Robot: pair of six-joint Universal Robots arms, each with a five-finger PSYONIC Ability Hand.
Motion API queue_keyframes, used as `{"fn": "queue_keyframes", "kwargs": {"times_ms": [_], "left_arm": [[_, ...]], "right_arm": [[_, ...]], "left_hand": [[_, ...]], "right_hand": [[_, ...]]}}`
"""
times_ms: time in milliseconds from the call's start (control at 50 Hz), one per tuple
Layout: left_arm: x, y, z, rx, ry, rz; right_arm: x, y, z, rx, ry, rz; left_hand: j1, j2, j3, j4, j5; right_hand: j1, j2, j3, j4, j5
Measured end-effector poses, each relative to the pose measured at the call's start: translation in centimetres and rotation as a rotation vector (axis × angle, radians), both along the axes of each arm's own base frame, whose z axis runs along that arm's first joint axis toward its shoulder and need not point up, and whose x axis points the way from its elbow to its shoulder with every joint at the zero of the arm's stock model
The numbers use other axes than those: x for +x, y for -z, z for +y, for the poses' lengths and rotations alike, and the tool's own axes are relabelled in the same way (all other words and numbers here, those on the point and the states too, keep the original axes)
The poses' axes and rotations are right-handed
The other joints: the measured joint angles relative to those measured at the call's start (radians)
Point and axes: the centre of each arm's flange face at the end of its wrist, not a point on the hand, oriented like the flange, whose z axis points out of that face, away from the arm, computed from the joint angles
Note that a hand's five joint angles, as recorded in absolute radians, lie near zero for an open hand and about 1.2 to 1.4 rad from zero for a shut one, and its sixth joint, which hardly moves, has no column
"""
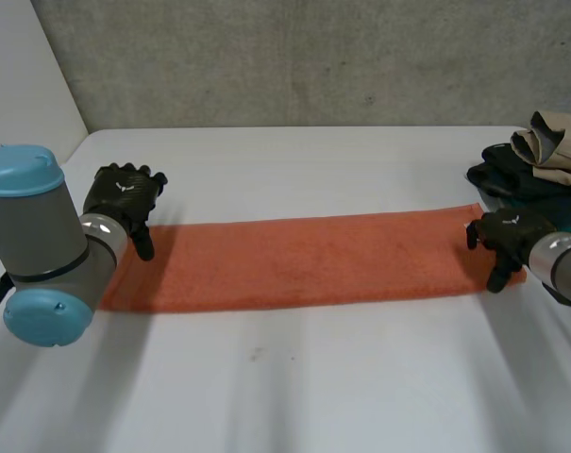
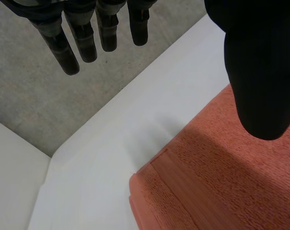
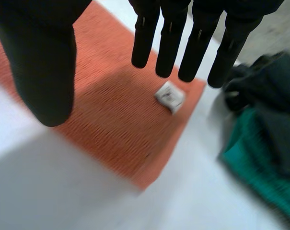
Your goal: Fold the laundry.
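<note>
Stretching flat across the white table (image 1: 294, 387), a long, narrow orange terry-cloth towel (image 1: 304, 260) lies with its long axis running from the robot's left side to its right, one short end pointing toward each arm and the right end set slightly farther from the robot than the left. The left hand (image 1: 125, 193) is poised over the towel's left end, near the far corner. In the left wrist view its fingers (image 2: 85, 43) are straight and spread well away from the thumb (image 2: 264, 72), nothing is held between them, and the towel's hemmed corner lies below the palm on the bare tabletop. The right hand (image 1: 512, 236) is poised over the opposite short end. In the right wrist view its fingers (image 3: 168, 48) are likewise straight and held apart from the thumb (image 3: 44, 72), gripping nothing, while the towel's corner sits beneath them. A small white tag (image 3: 169, 97) rests on the towel close to that corner, just beyond the fingertips. Whether either hand touches the cloth cannot be told from the head view. Just beside the towel's right end, past the right hand, sits a heap of clothes (image 1: 535, 175), made up of a beige garment (image 1: 554, 142) on top, a dark garment (image 3: 269, 96) under it and a teal garment (image 3: 260, 167) at the bottom edge nearest the towel. Behind the table stands a grey concrete wall (image 1: 294, 57).
</note>
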Motion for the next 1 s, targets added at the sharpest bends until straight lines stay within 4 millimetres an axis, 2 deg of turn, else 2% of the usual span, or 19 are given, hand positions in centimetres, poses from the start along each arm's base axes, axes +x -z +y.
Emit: {"fn": "queue_keyframes", "kwargs": {"times_ms": [60,160,380,420,440,480,520,600,740,1000], "left_arm": [[0.0,0.1,0.3,0.006,0.001,0.005],[-0.2,0.2,0.5,0.01,0.008,0.005],[-0.3,0.7,0.7,0.015,0.013,0.002],[-0.3,0.7,0.7,0.014,0.013,0.002],[-0.3,0.7,0.7,0.014,0.013,0.002],[-0.3,0.7,0.8,0.012,0.012,0.002],[-0.3,0.6,0.8,0.009,0.012,0.003],[-0.3,0.1,1.0,-0.003,0.015,0.007],[-0.3,-1.3,1.6,-0.035,0.02,0.018],[-0.2,-1.9,2.7,-0.043,0.027,0.022]], "right_arm": [[-0.6,0.5,0.1,0.024,-0.014,-0.016],[-1.3,1.3,-0.8,-0.018,-0.021,-0.02],[-1.6,3.7,-2.3,-0.089,-0.031,0.042],[-1.7,4.0,-2.3,-0.086,-0.035,0.055],[-1.7,4.2,-2.4,-0.084,-0.037,0.063],[-2.0,4.5,-2.5,-0.082,-0.031,0.073],[-2.5,4.6,-2.6,-0.086,-0.012,0.079],[-4.1,4.2,-2.9,-0.114,0.045,0.094],[-7.0,1.2,-2.8,-0.194,0.123,0.108],[-13.7,-0.4,-4.0,-0.236,0.259,0.226]], "left_hand": [[0.0,0.0,0.0,0.0,0.0],[0.0,0.0,0.0,0.0,0.0],[0.0,0.0,0.0,0.0,0.0],[0.0,0.0,0.0,0.0,0.0],[0.0,0.0,0.0,0.0,0.0],[0.0,0.0,0.0,0.0,0.0],[0.0,0.0,0.0,0.0,0.0],[0.0,0.0,0.0,0.0,0.0],[0.0,0.0,0.0,0.0,0.0],[0.0,0.0,0.0,0.0,0.0]], "right_hand": [[0.02,0.023,0.027,0.026,0.024],[0.02,0.023,0.029,0.028,0.028],[0.055,0.058,0.063,0.061,0.052],[0.176,0.183,0.171,0.17,0.155],[0.295,0.347,0.345,0.345,0.302],[0.322,0.572,0.56,0.561,0.503],[0.319,0.593,0.607,0.614,0.575],[0.319,0.593,0.614,0.625,0.601],[0.319,0.593,0.616,0.626,0.611],[0.319,0.593,0.616,0.626,0.612]]}}
